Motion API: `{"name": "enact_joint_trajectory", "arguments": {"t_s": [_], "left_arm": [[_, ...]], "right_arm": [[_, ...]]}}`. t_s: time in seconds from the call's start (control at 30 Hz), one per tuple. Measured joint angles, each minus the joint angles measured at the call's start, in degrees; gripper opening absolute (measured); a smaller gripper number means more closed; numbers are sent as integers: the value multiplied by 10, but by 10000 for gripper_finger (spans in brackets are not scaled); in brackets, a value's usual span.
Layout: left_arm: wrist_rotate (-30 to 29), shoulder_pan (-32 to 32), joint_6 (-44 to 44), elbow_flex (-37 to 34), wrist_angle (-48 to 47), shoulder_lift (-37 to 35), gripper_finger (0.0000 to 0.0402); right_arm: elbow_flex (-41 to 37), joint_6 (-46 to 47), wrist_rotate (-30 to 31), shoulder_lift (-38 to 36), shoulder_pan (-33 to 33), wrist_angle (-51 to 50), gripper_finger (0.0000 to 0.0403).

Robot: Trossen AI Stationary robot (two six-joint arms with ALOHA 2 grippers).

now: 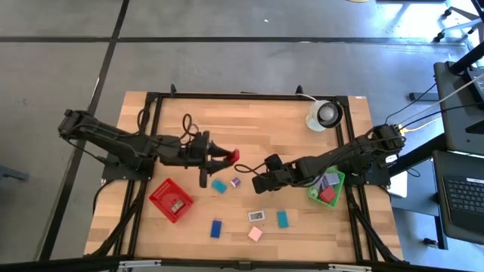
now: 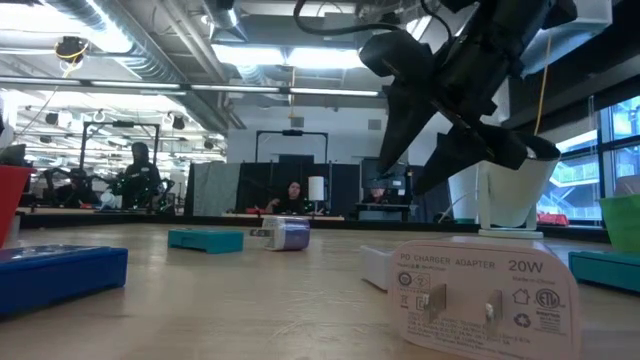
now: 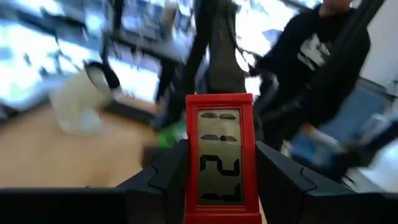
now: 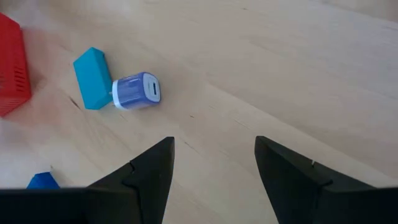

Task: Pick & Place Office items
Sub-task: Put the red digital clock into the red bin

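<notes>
Between your left gripper's [image 3: 217, 180] fingers, pinched upright above mid-table: red clock [image 3: 219, 155]. Your right gripper [image 4: 214, 165] hangs spread over bare wood, near the lavender charger [image 4: 137, 91] touching the teal block [image 4: 91, 78]. Red basket [image 1: 171, 200] sits below-left.

I work in a robotics lab: beyond my wooden table [image 1: 287, 143] stretch ceiling strip lights [image 2: 290, 55], exposed pipes, other rigs, people at benches [image 2: 290, 197], concrete floor [image 1: 227, 68].
</notes>
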Motion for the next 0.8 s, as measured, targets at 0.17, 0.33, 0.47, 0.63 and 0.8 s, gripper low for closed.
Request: {"name": "enact_joint_trajectory", "arguments": {"t_s": [0.17,0.33,0.47,0.63,0.8], "left_arm": [[41,-3,-130,0,-189,-33,149],[110,-37,-274,0,-408,-55,151],[138,-102,-350,0,-567,-58,151],[173,-177,-426,-1,-676,-49,151],[201,-227,-485,-42,-673,-39,151]], "right_arm": [[0,-8,0,0,-3,0,226],[0,-9,2,0,-3,0,226],[0,-9,2,0,-3,0,226],[0,-9,0,0,-3,0,226],[0,-9,0,0,-3,1,226]]}}
